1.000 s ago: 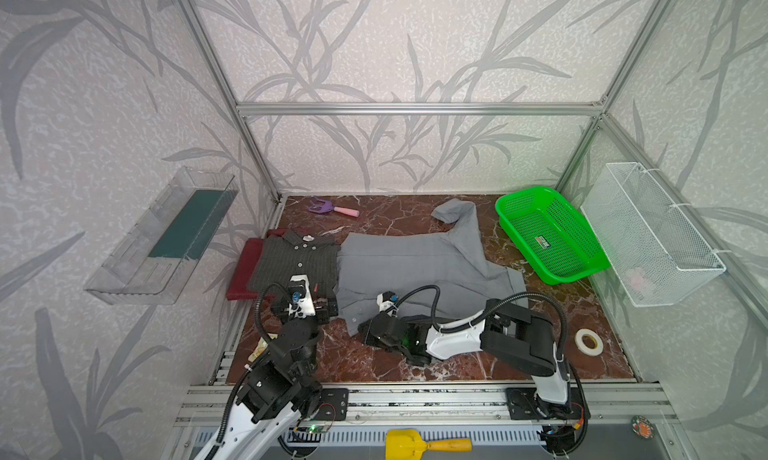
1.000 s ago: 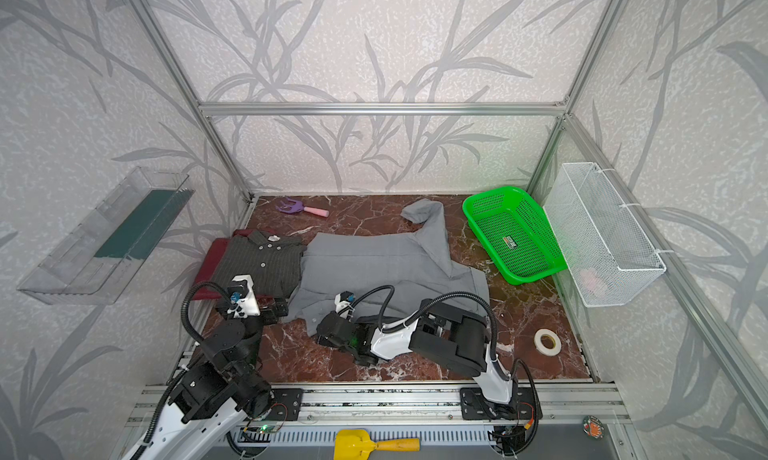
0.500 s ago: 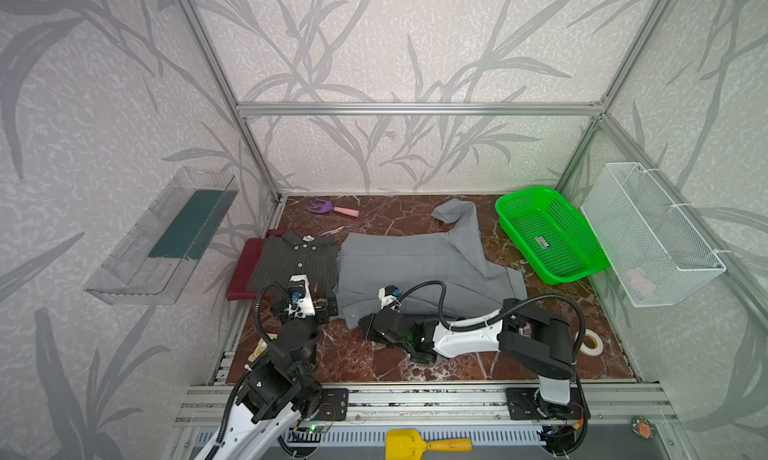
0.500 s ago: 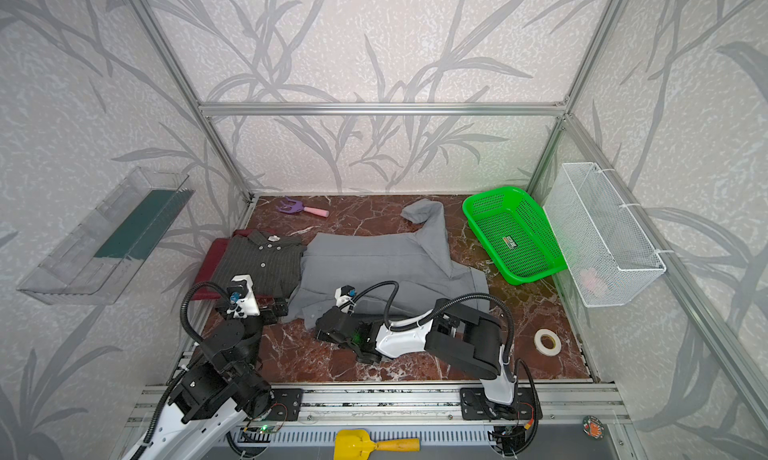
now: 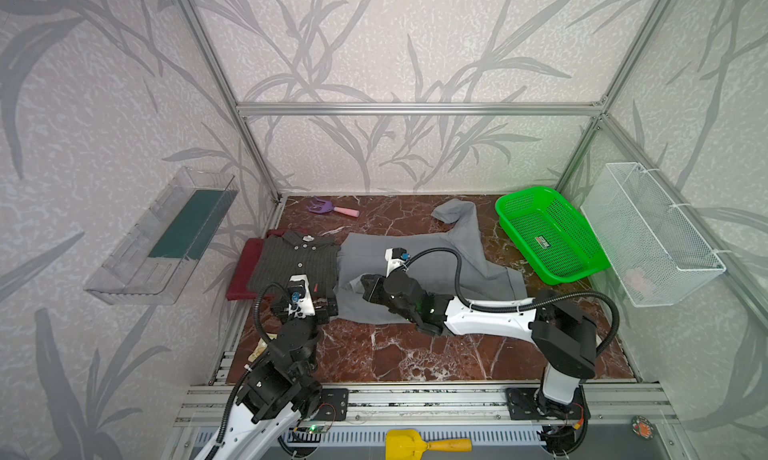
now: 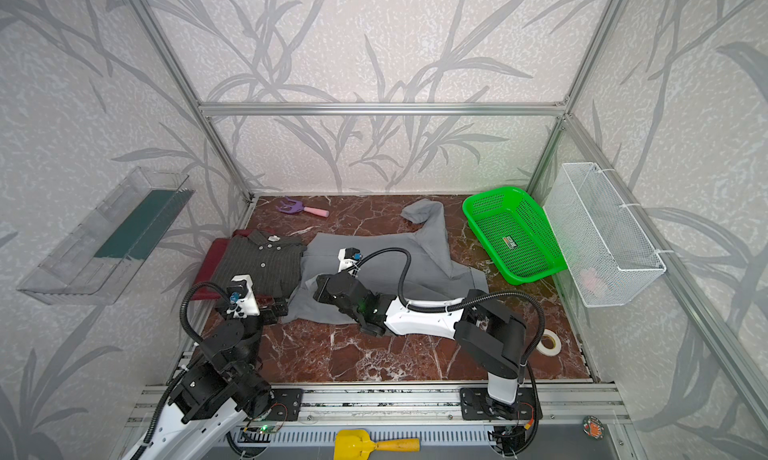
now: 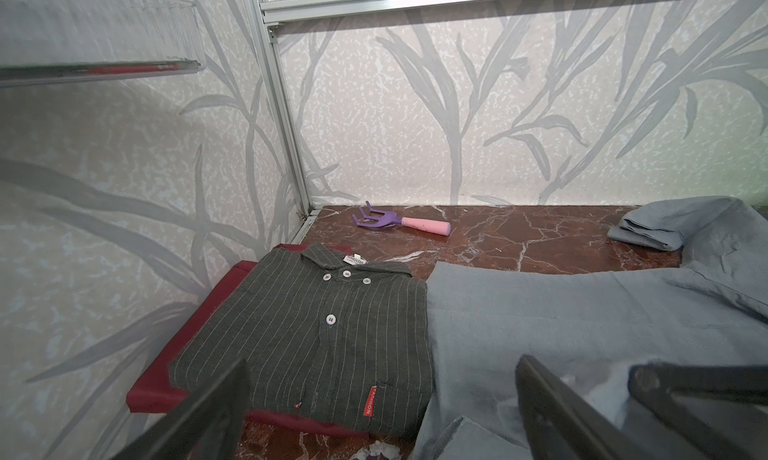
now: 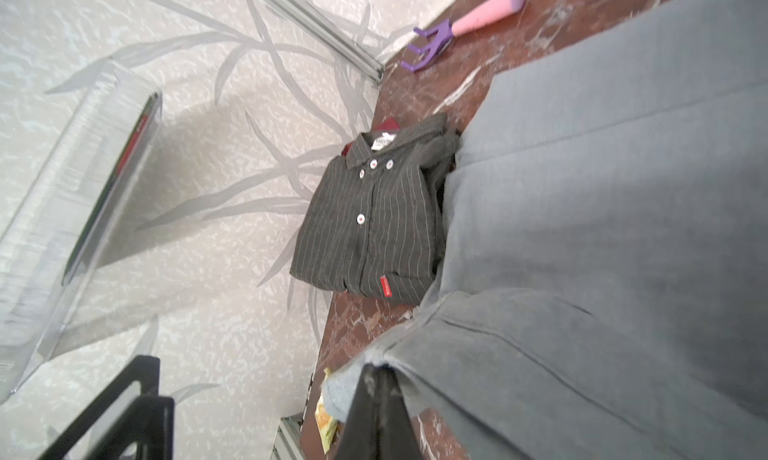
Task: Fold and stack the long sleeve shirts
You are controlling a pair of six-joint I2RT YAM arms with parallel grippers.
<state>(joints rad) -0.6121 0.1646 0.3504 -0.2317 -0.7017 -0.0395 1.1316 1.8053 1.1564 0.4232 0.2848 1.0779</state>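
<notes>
Light grey soft button-up shirt (image 5: 490, 279) lay spread out in the middle of the brown marble surface (image 5: 395, 354). At its near left corner, the right jaws had just pinched shut on the cloth and moved a little farther away. I think a fold was starting. The left jaws sat wide apart close by, holding nothing. Just left, a folded dark grey striped shirt (image 5: 295, 258) sat on a folded maroon shirt (image 5: 243, 266). The grey shirt's long side ran left to right. One sleeve (image 5: 457, 212) pointed toward the back wall.
</notes>
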